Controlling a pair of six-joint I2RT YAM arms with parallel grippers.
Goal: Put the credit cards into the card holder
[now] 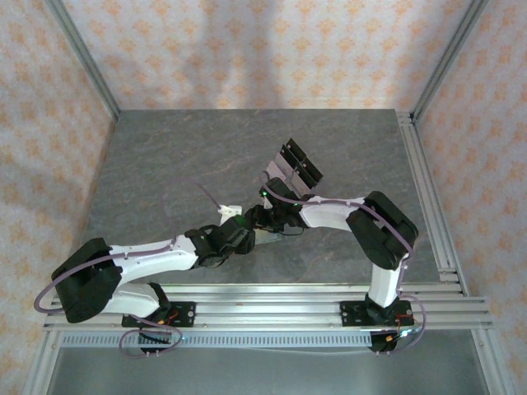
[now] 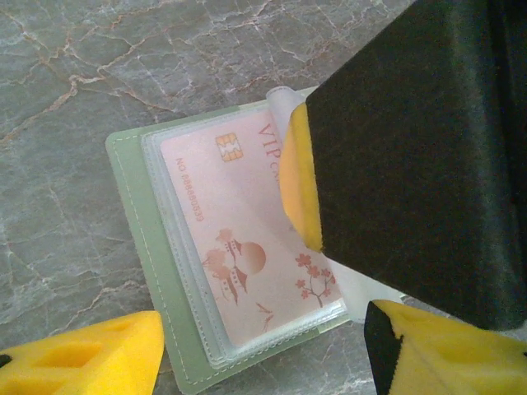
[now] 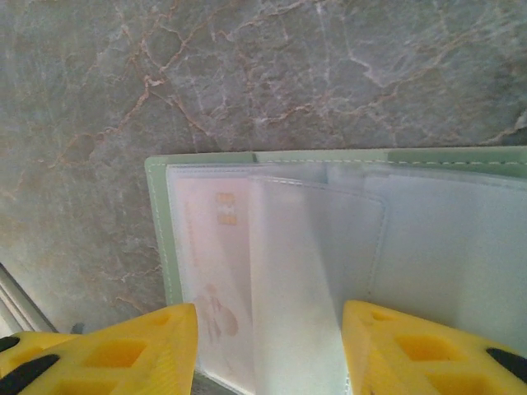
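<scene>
Yellow-padded, the right gripper [image 3: 268,317] stands with its jaws apart, straddling a loose clear sleeve [image 3: 296,263] of the card holder [image 2: 136,214], with one pad leaning on that leaf. The left gripper [image 2: 263,333] hangs spread wide over the holder's near edge, gripping nothing. One credit card [image 2: 239,239] sits in a sleeve, and the holder lies open on the marble table [image 2: 66,74]. Likely trouble: the leaf springs back and shuts the pocket, or a pad drags the soft holder askew.
</scene>
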